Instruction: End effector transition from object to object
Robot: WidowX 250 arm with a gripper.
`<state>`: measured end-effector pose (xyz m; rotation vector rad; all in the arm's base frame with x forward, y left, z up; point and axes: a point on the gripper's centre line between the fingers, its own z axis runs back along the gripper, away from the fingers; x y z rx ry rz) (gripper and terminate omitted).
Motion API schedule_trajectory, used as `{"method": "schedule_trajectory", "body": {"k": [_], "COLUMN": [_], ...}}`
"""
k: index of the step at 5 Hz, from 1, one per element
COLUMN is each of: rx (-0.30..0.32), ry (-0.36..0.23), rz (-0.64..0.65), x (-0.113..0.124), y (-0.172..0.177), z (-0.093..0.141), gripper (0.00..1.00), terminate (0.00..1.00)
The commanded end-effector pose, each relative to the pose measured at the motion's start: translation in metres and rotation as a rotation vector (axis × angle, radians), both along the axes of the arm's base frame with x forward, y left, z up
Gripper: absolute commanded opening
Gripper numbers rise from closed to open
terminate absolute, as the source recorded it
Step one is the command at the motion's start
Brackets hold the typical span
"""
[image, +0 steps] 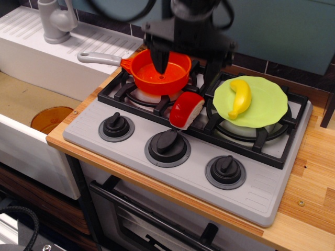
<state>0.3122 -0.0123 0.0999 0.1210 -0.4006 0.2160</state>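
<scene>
My wrist is cut off by the top edge and blurred. My end effector hangs over the stove's back, fingers spread wide and empty: one above the orange pot, one beside the green plate with its banana.

We see the end effector only in part: its upper body runs off the top edge above the pot, and its outline is smeared by motion blur. Its left finger hides part of the pot's far rim; the other finger covers a stretch of grate right of the pot. We cannot tell whether either fingertip touches anything. The cable loops out of frame above the pot. The burner under the plate is mostly covered. Far left of the pot, the faucet is cut off at the top.
</scene>
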Motion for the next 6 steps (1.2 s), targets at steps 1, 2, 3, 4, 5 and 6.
{"method": "schedule_trajectory", "body": {"k": [1, 2, 3, 4, 5, 6], "rx": [-0.031, -0.028, -0.024, -0.018, -0.014, -0.053], "ry": [-0.11, -0.13, -0.133, -0.128, -0.117, -0.087], "rz": [-0.012, -0.02, -0.006, 0.016, 0.053, 0.09], "x": [0.029, 0.031, 0.029, 0.021, 0.011, 0.011], "y": [-0.008, -0.008, -0.007, -0.008, -0.014, -0.018], "z": [-0.022, -0.035, -0.047, -0.053, -0.057, -0.064], "gripper": [1.0, 1.0, 1.0, 1.0, 1.0, 1.0], "terminate": [0.0, 0.0, 0.0, 0.0, 0.0, 0.0]}}
